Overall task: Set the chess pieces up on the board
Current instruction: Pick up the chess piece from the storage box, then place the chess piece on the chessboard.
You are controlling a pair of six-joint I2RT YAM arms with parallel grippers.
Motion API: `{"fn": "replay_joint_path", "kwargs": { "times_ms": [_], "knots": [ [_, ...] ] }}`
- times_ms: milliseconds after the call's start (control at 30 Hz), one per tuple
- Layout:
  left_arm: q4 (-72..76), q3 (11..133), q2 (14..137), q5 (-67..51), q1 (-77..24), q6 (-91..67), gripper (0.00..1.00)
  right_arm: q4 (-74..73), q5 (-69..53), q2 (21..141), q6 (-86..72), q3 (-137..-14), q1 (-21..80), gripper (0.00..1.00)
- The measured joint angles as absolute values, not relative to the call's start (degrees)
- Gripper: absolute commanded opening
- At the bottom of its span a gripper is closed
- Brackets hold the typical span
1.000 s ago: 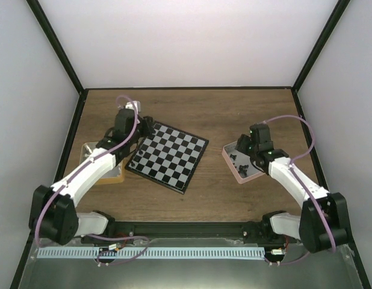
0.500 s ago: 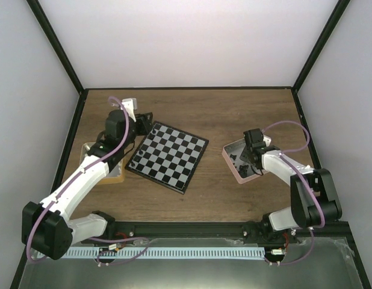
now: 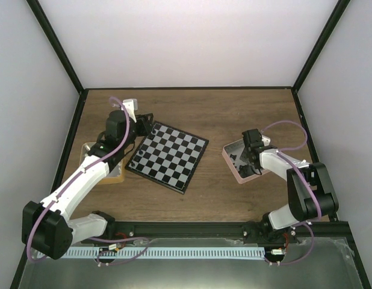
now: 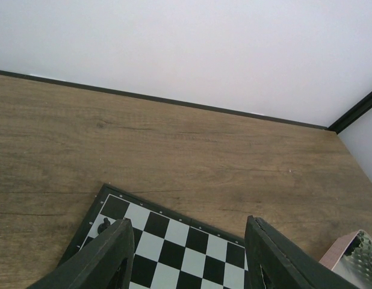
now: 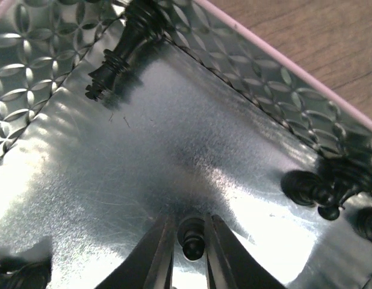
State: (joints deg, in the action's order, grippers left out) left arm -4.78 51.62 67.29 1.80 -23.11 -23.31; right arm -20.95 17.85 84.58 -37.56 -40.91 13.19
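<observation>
Black pawn (image 5: 191, 241) lies on the pink tray (image 5: 294, 66) floor, well off its walls, with the right claw (image 5: 189, 226) pinched on it. Other black pieces (image 5: 318, 192) hug the rim. Left claw (image 4: 187, 226) hangs wide open over the far corner of the board (image 4: 174, 241), where a corner piece (image 4: 103, 226) stands, with bare worktop (image 4: 174, 138) beyond.

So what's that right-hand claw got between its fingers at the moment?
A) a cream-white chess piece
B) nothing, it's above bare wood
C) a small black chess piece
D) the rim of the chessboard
C: in the right wrist view, the right gripper has its two fingers closed in on a small black chess piece lying on the shiny floor of the pink tray.
</observation>
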Motion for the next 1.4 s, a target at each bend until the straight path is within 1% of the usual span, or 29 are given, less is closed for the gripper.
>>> {"fn": "replay_joint_path", "kwargs": {
  "times_ms": [100, 200, 433, 567, 733, 833, 1100, 1400],
  "knots": [
    [-4.8, 51.6, 67.3, 1.7, -23.1, -23.3, 0.53, -20.3, 18.2, 84.6, -36.8, -40.9, 13.2, 0.06],
    [-4.8, 51.6, 67.3, 1.4, -23.1, -23.3, 0.53, -20.1, 18.2, 84.6, -36.3, -40.9, 13.2, 0.03],
    [-4.8, 51.5, 66.7, 1.6, -23.1, -23.4, 0.53, -22.0, 18.3, 82.1, -34.8, -44.1, 14.5, 0.02],
    [-5.1, 51.2, 63.5, 3.9, -23.1, -23.9, 0.53, -23.6, 18.0, 79.0, -34.5, -48.4, 18.2, 0.02],
    [-5.2, 51.3, 57.5, 8.2, -23.1, -24.3, 0.53, -23.4, 16.4, 78.5, -35.2, -53.7, 27.0, 0.02],
    [-5.7, 51.7, 54.0, 10.6, -23.1, -24.2, 0.53, -22.7, 15.1, 81.3, -35.4, -57.3, 34.1, 0.02],
    [-6.3, 55.1, 47.6, 15.5, -23.1, -22.4, 0.53, -17.2, 11.7, 95.0, -33.4, -67.9, 50.5, 0.02],
    [-6.4, 53.9, 42.4, 25.3, -23.1, -22.5, 0.53, -12.2, 6.7, 105.9, -29.5, -76.9, 60.5, 0.03]
  ]
}}
